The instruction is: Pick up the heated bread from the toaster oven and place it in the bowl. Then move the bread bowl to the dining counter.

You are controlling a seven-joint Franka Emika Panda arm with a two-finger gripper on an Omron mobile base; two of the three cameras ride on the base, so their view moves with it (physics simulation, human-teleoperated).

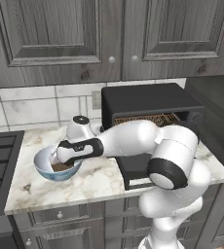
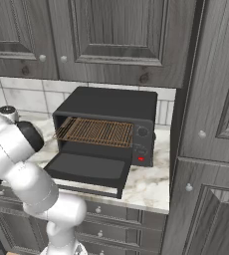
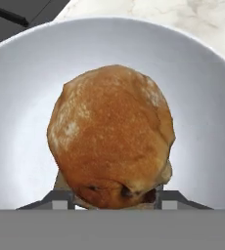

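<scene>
Judging by how things sit, the first half of the job looks nearly wrapped up: the heated bread (image 3: 112,139) is seen down inside the bowl (image 3: 16,122), which is parked on the marble worktop (image 1: 104,180) just to the left of the toaster oven (image 1: 150,109). The bun is pinched by the gripper (image 3: 112,197), with a finger pressed against each side of its lower edge, so a release hasn't been made yet. Whether the bread is actually resting on the bowl floor or being hung just above it can't be told. What's left, by the look of it: the bun has to be let go, the bowl has to be grabbed, and the whole thing has to be carried off to the dining counter. As for the views, the bun's orange-brown crust and the white inside of the bowl are shown up close by the hand view. From the left base view the pale blue outside of the bowl and the wrist dipped into it are given, beside the oven. From the right base view the oven's dropped door (image 2: 89,167) and bare wire rack (image 2: 96,132) are laid out plainly, nothing on the rack.
</scene>
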